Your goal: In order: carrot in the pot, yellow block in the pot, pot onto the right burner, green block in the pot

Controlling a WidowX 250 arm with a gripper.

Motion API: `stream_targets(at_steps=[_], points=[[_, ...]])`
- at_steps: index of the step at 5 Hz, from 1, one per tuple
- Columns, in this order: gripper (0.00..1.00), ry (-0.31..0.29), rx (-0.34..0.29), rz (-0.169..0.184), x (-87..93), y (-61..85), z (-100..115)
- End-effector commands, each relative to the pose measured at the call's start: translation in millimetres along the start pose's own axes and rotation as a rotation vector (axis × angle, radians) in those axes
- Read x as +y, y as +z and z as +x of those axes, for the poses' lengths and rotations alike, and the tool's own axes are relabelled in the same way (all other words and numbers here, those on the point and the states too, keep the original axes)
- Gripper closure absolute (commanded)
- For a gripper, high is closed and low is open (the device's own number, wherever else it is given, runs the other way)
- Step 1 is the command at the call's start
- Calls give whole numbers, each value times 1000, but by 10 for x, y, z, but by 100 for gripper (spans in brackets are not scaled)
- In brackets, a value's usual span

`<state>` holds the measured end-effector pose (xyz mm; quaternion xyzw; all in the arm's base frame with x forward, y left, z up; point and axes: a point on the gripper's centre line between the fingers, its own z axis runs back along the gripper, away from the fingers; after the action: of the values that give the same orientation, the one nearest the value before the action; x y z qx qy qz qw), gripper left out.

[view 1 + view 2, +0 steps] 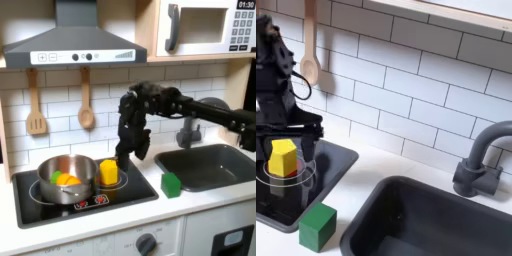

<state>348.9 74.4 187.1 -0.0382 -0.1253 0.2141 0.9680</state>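
The steel pot (68, 178) stands on the left burner in the first exterior view, and the orange carrot (65, 180) with its green top lies inside it. Beside the pot, the yellow block (108, 171) (283, 157) stands upright on the right burner. My gripper (122, 156) (289, 135) hangs just to the right of it, open and holding nothing. On the white counter between stove and sink sits the green block (171, 184) (317, 226).
The black stovetop (140, 190) (341, 160) fills the counter's left part in the first exterior view. A dark sink (205, 165) (426, 215) with a grey faucet (481, 165) lies to the right. Wooden spoons (86, 103) (309, 60) hang on the tiled wall.
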Motion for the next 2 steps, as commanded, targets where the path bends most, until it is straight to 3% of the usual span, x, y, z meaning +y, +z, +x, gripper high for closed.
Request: stream_targets(at_steps=[1, 2], points=[[0, 165, 6, 42, 9, -21, 6], [0, 312, 0, 63, 42, -1, -46]])
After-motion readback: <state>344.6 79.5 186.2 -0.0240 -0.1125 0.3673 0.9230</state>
